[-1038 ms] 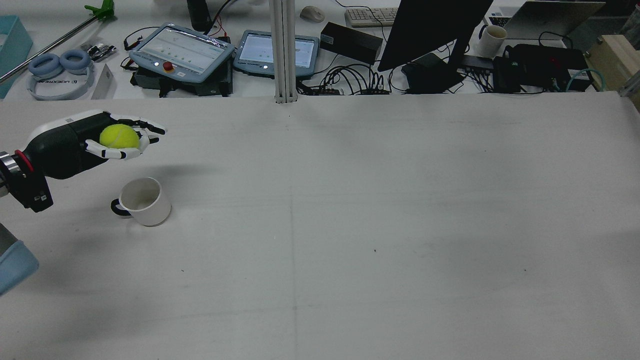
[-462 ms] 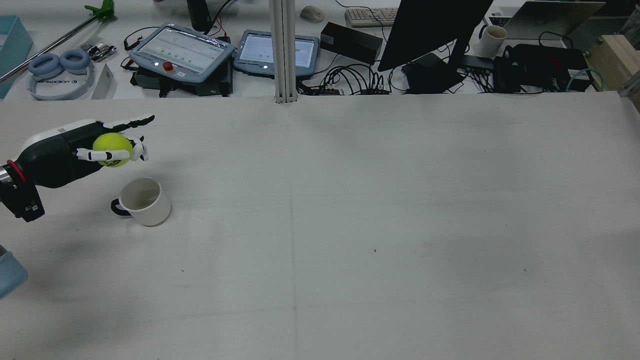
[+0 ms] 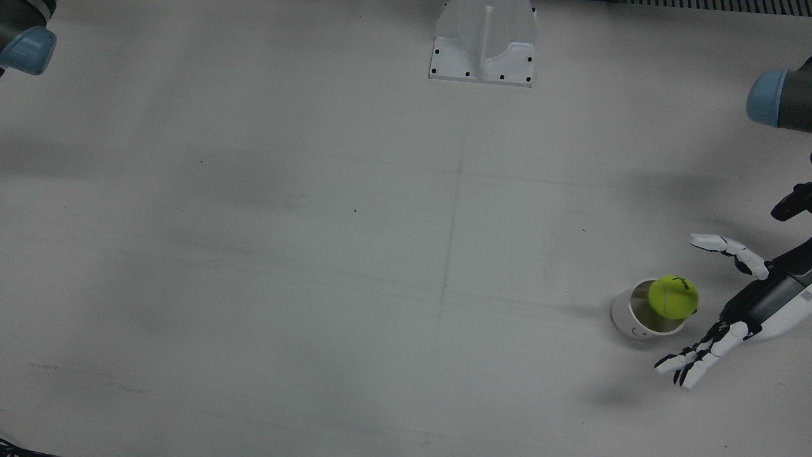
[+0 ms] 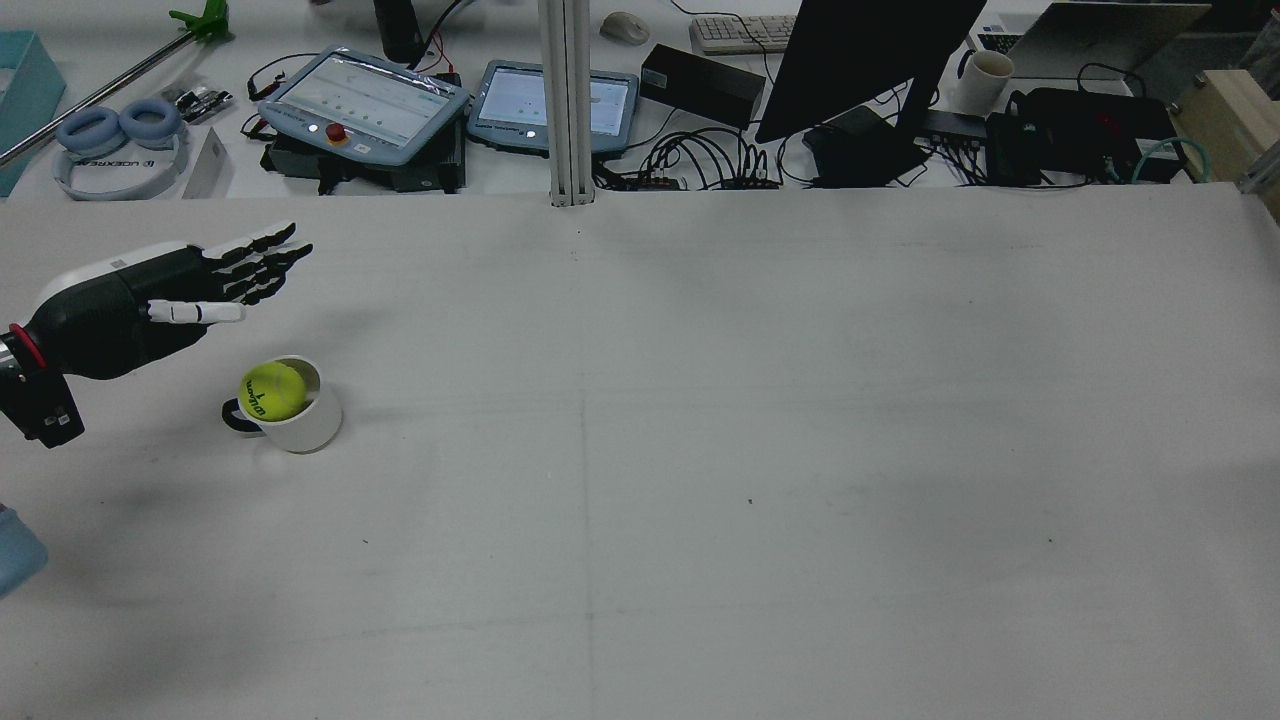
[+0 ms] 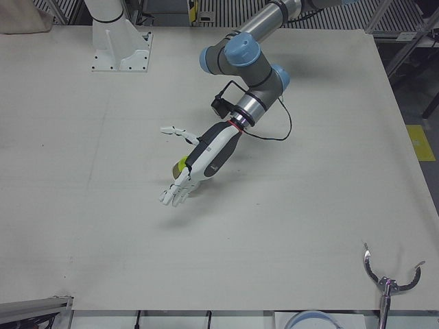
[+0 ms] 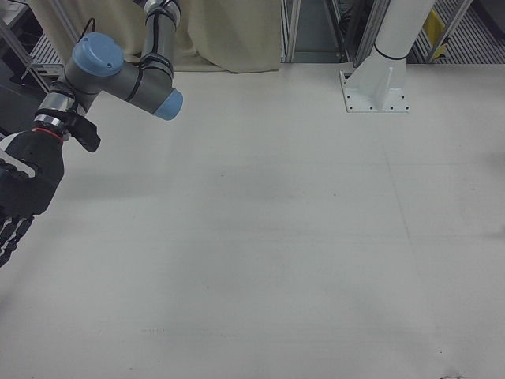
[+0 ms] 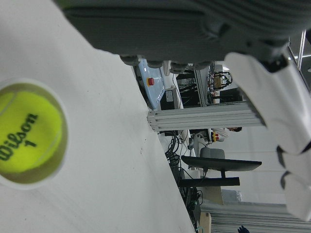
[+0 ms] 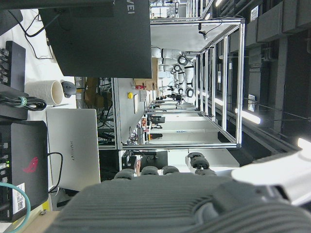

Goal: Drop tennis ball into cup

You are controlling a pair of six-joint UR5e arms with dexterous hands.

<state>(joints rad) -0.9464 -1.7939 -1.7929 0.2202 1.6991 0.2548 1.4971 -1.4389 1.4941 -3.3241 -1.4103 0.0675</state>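
Rear view: left hand (image 4: 170, 300) spread wide, holding nothing, just beyond cup (image 4: 300, 420). Tennis ball (image 4: 272, 391) sits in cup mouth. Lift hand straight up w/o brushing cup rim.

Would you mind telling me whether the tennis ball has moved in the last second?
Yes. In the rear view the tennis ball has dropped from the left robot hand, above the cup, down into the cup's mouth; the cup has stayed put.

One tennis ball (image 4: 272, 390), one white cup (image 4: 305, 425) (a second mug (image 4: 981, 80) on the far desk), two tablets (image 4: 362, 103).
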